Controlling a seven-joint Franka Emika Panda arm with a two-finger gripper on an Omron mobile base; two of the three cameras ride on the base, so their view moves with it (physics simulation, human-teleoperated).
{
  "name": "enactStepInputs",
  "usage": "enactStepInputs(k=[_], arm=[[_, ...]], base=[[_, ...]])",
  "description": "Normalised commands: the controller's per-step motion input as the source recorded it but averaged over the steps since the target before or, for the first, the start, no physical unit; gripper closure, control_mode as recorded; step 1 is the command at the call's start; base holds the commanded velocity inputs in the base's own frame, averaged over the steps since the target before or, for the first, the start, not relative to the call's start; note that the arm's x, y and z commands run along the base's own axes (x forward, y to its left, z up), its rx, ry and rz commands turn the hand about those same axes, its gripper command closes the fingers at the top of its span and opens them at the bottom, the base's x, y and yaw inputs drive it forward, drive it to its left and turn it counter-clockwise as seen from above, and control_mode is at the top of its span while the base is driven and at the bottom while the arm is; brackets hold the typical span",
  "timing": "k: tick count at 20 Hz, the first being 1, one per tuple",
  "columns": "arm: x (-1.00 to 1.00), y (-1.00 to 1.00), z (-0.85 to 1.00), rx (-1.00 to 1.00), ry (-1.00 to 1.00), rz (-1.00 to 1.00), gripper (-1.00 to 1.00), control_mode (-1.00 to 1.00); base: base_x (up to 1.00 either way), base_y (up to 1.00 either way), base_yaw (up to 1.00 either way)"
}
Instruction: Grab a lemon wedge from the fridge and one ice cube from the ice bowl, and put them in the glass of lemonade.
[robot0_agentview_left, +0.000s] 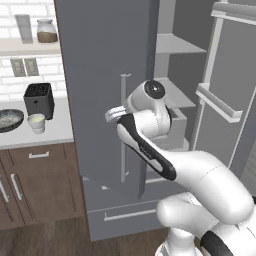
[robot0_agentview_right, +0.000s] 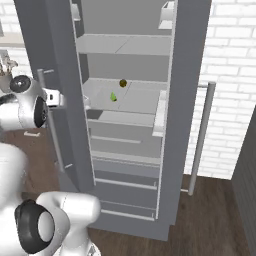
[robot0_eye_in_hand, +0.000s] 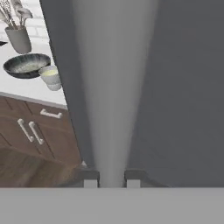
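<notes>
Hand view shows the hand (robot0_eye_in_hand: 112, 178) closed on the long bar handle (robot0_eye_in_hand: 114, 87) of the fridge's (robot0_agentview_left: 100, 75) left door, its two fingertips (robot0_eye_in_hand: 90, 179) pinching the bar at the bottom of the picture. Left of the hand, on the bench (robot0_eye_in_hand: 30, 89), the glass of lemonade (robot0_eye_in_hand: 50, 75) stands close to the ice bowl (robot0_eye_in_hand: 26, 65). From the right base view, the lemon wedge (robot0_agentview_right: 113, 96) lies on a middle shelf (robot0_agentview_right: 135, 100) inside the open fridge, beyond the held door, near a small dark ball (robot0_agentview_right: 122, 82).
</notes>
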Motion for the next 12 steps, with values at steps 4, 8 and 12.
enactStepInputs(k=[4, 8, 12], arm=[[-1.0, 0.51, 0.49, -0.07, 0.0, 0.02, 1.0, -1.0], [-0.99, 0.08, 0.51, -0.01, 0.0, 0.0, 1.0, -1.0], [-0.97, -0.04, 0.67, 0.0, 0.0, -0.04, 1.0, -1.0]], base=[[0.0, 0.0, 0.0], [0.0, 0.0, 0.0], [0.0, 0.0, 0.0]])
